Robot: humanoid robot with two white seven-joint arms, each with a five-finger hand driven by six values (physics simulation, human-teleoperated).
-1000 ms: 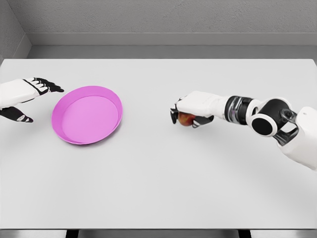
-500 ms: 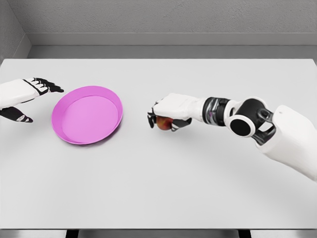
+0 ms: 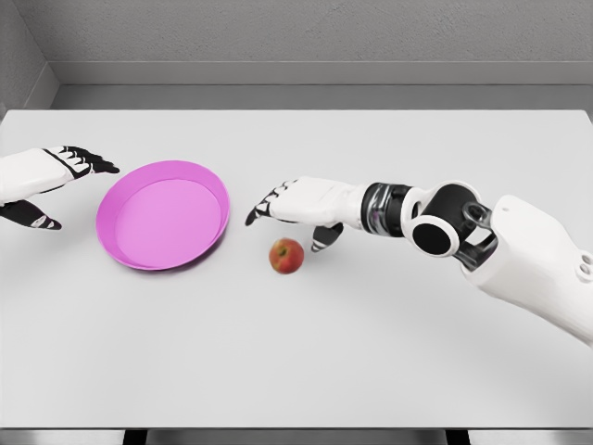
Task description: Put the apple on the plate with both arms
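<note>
A red apple (image 3: 287, 256) lies on the white table, just right of the pink plate (image 3: 163, 213) and outside its rim. My right hand (image 3: 289, 215) hovers above and slightly behind the apple with its fingers spread, holding nothing. My left hand (image 3: 57, 185) stays at the table's left edge, beside the plate's left rim, fingers open and apart from it. The plate holds nothing.
The white table (image 3: 296, 352) runs wide in front of the apple and plate. A grey wall stands behind its far edge. My right forearm (image 3: 435, 222) stretches across the table's right half.
My right hand carried the apple leftward toward the plate, then opened; the apple now lies on the table below the hand. The left hand has not moved.
</note>
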